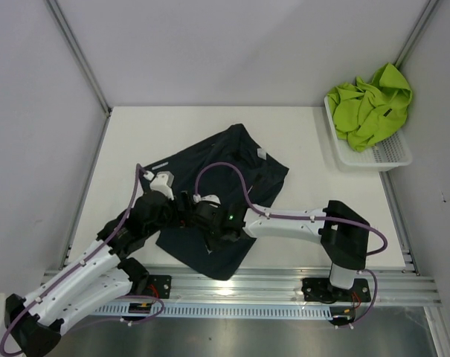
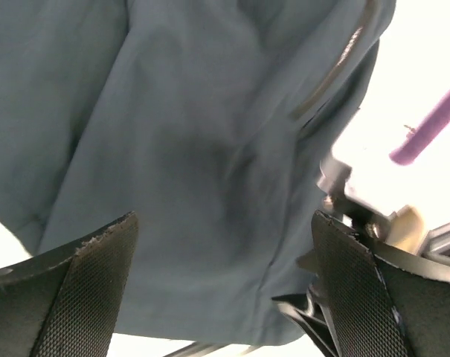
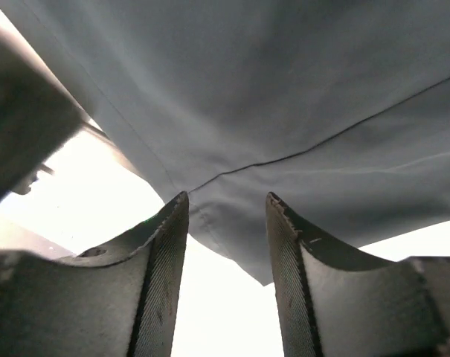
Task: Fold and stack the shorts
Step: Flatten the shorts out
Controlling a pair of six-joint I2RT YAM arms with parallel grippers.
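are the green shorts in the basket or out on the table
In the basket. The green shorts lie bunched in an unfolded heap inside the white basket at the far right corner of the table.

The left gripper and right gripper sit close together over the dark shorts, which spread mostly beyond the jaws, with green shorts heaped in a basket far to their right.
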